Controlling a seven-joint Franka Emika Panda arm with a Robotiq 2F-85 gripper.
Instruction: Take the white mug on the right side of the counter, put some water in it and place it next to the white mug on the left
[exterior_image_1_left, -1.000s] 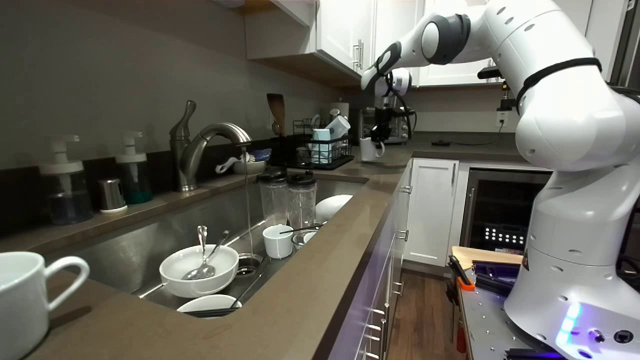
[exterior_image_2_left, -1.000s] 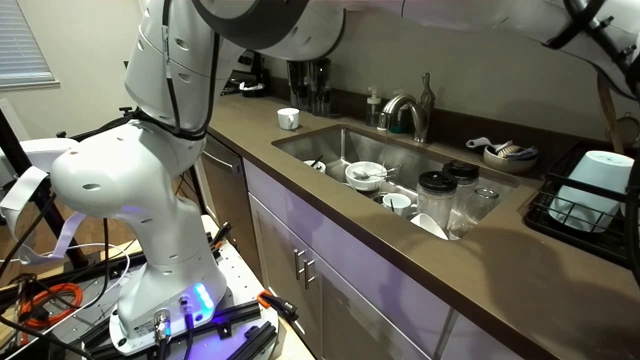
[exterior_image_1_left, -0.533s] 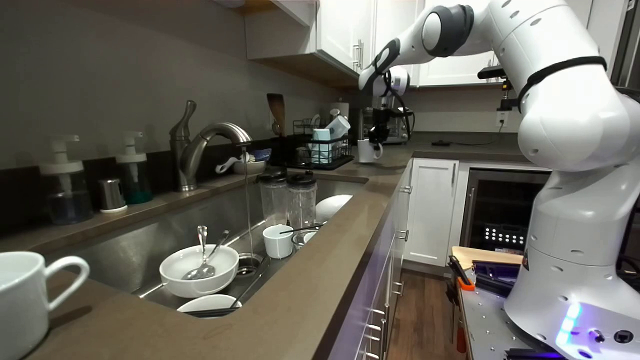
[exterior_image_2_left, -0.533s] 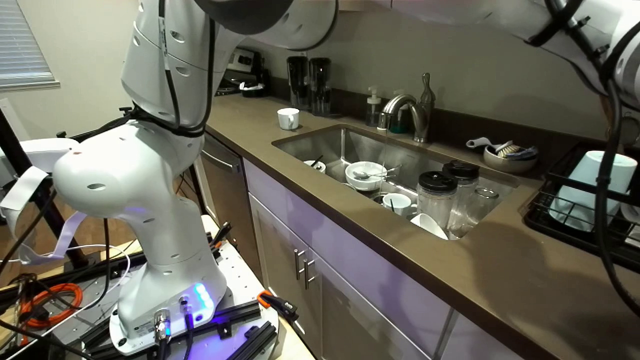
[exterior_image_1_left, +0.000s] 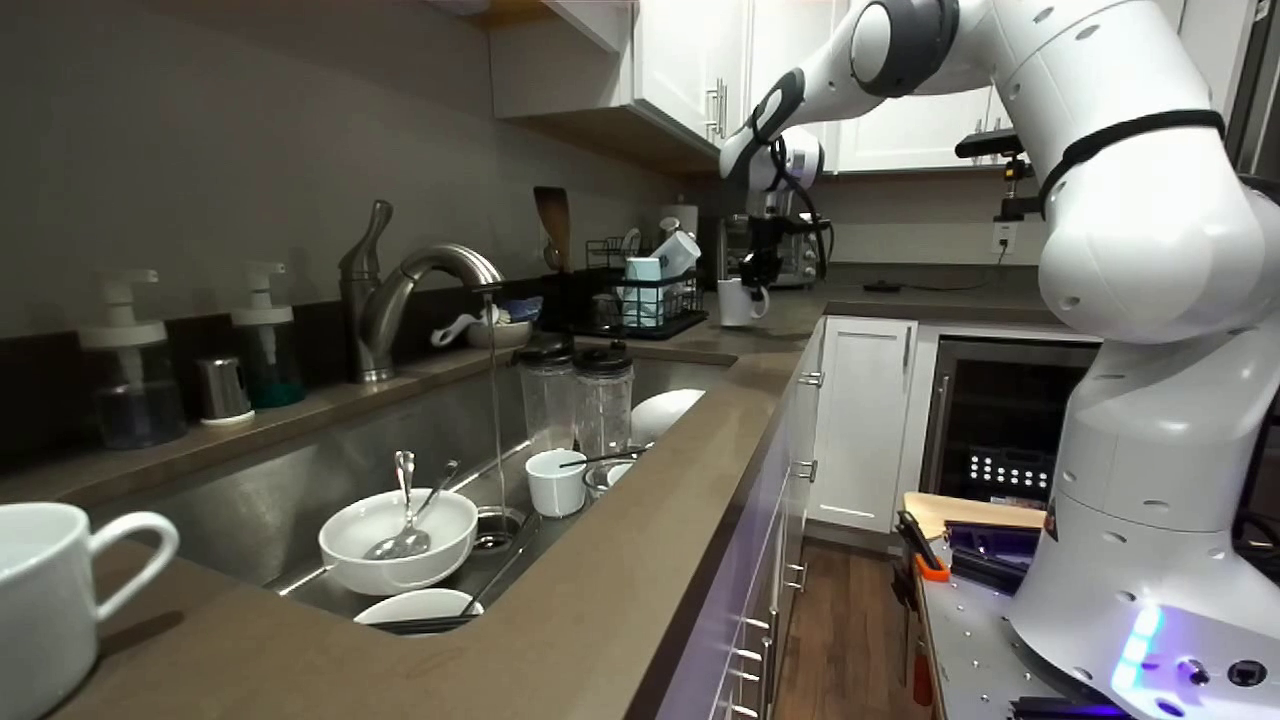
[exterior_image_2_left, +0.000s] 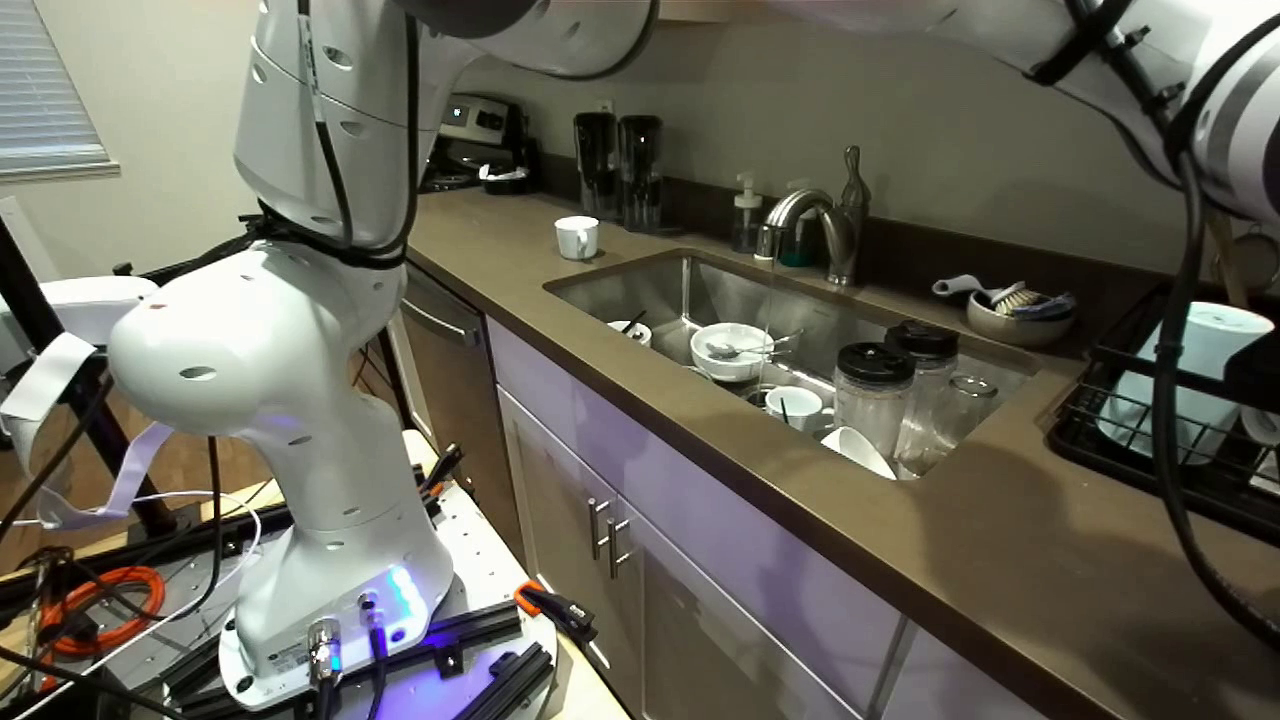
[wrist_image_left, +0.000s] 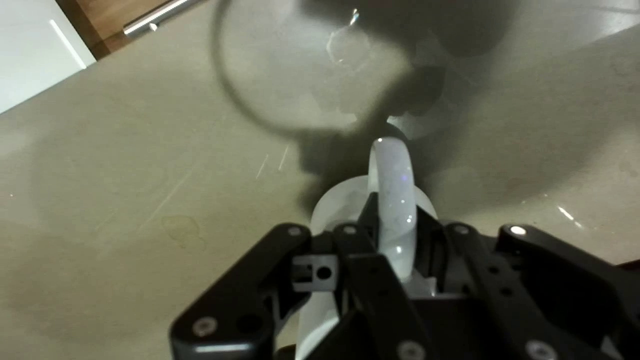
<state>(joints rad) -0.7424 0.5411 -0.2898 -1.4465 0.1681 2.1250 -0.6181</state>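
Pinching the mug (exterior_image_1_left: 737, 303) by its handle (wrist_image_left: 397, 210), the fingers (wrist_image_left: 429, 237) hold it near the rack (exterior_image_1_left: 668, 330), and it looks clear of the desk (exterior_image_1_left: 710, 430), so pick-up seems done and next comes a level carry to the faucet (exterior_image_1_left: 392, 300), mouth up under that running water (exterior_image_1_left: 497, 400)!

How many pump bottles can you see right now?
2, both behind the sink: the green-filled bottle nearer the faucet, the other bottle farther along, past the metal canister. The arm may hide others elsewhere.
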